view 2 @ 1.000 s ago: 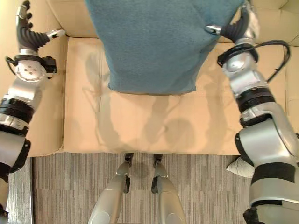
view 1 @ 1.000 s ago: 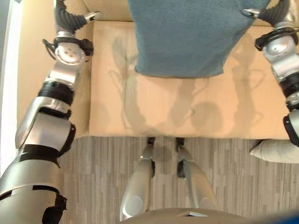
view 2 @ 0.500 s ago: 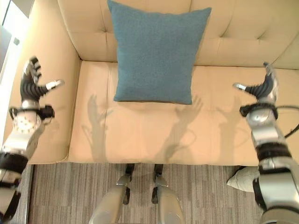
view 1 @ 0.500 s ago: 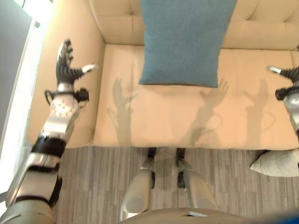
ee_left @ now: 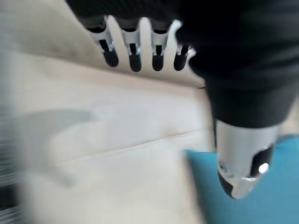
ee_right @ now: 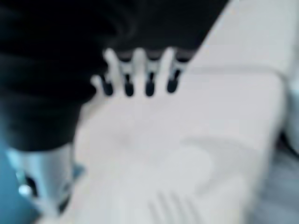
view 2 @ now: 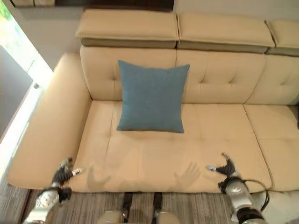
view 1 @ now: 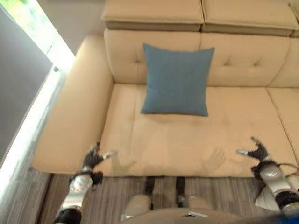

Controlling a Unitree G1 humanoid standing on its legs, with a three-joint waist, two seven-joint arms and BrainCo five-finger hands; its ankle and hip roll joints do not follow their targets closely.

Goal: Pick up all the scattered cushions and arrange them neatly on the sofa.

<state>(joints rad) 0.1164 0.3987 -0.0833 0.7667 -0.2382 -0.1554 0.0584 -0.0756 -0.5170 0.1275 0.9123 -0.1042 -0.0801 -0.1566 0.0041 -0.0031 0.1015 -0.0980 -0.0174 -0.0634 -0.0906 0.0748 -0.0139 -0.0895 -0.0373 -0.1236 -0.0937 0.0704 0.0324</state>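
Observation:
A blue cushion (view 1: 176, 79) leans upright against the backrest of the beige sofa (view 1: 154, 140), left of the seat's middle; its blue corner (ee_left: 205, 186) also appears in the left wrist view. My left hand (view 1: 92, 158) is open at the seat's front left corner, fingers (ee_left: 134, 46) straight, holding nothing. My right hand (view 1: 257, 151) is open at the seat's front right, fingers (ee_right: 140, 74) spread over bare seat fabric. Part of a pale cushion (view 1: 264, 200) lies on the floor behind my right forearm.
The sofa's left armrest (view 1: 70, 112) runs beside a bright window strip (view 1: 32, 32). Headrest pads (view 2: 131, 25) top the backrest. A second seat section (view 2: 275, 140) continues on the right. Striped grey carpet (view 1: 107, 200) lies in front.
The view has pulled back from the sofa, so more of it shows. Both hands have dropped away from the blue cushion to the seat's front edge; the cushion stays leaning on the backrest.

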